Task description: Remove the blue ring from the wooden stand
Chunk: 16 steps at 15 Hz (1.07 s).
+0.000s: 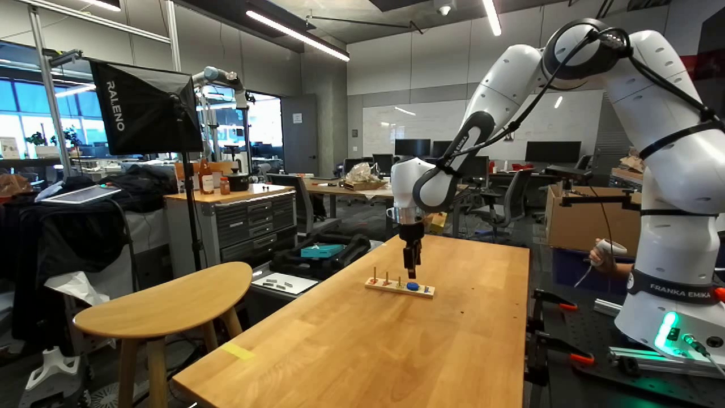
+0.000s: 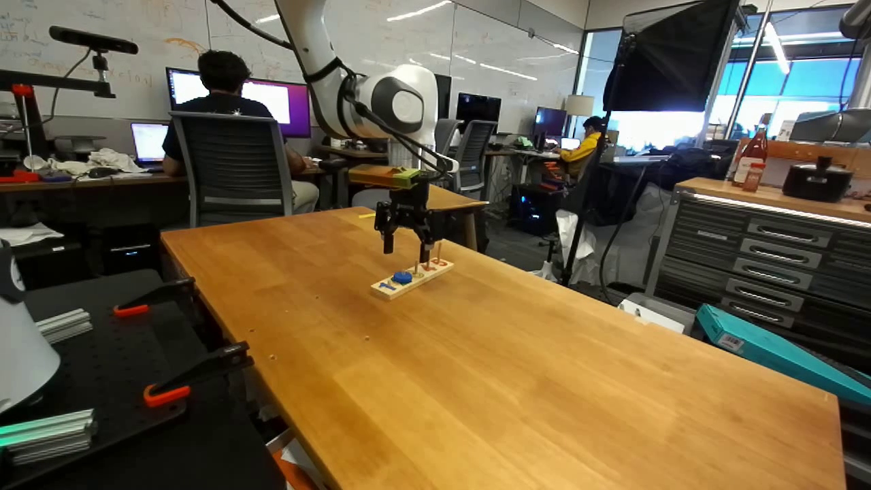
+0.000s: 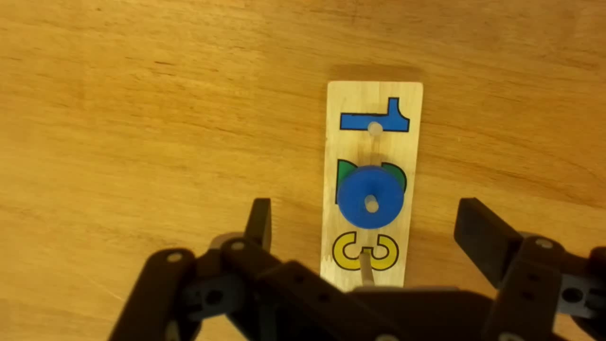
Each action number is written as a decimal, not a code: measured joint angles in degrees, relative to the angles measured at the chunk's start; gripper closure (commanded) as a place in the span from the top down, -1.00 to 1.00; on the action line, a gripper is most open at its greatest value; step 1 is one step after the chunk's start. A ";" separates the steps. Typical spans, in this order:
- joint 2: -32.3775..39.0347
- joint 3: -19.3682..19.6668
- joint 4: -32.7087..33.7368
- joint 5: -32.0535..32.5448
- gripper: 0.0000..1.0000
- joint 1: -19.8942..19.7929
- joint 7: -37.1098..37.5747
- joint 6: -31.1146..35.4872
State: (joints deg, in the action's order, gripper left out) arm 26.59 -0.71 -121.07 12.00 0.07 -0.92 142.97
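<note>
1. Progress: your gripper (image 2: 407, 249) hangs above the wooden stand (image 3: 341, 142), its fingers (image 3: 260, 222) spread wide and gripping nothing.
2. Removal isn't done: the blue ring (image 3: 370, 183) sits on the stand, around the peg (image 3: 371, 205) at the partly covered green numeral (image 3: 399, 175).
3. What's left for you, as I judge it: lower until the fingers straddle the ring, close on it, then raise it clear of the peg.

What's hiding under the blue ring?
From under the blue ring, parts of a printed green shape peek out on the wooden stand. The ring covers the rest from view. A peg pokes up through the ring's middle.
</note>
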 measured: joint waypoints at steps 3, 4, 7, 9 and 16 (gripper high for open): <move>0.73 -0.53 -0.37 -0.50 1.00 0.00 -0.05 1.71; 0.91 -0.62 -0.55 -0.58 1.00 0.00 -0.11 2.42; 1.47 -0.77 -1.19 -1.16 1.00 0.00 -0.53 4.12; 1.92 -0.77 -1.68 -1.23 1.00 0.00 -0.85 5.22; 3.35 -0.77 -2.54 -2.10 0.47 -0.01 -1.70 8.07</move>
State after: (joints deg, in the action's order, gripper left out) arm 29.93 -1.48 -123.61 9.89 0.06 -2.62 151.04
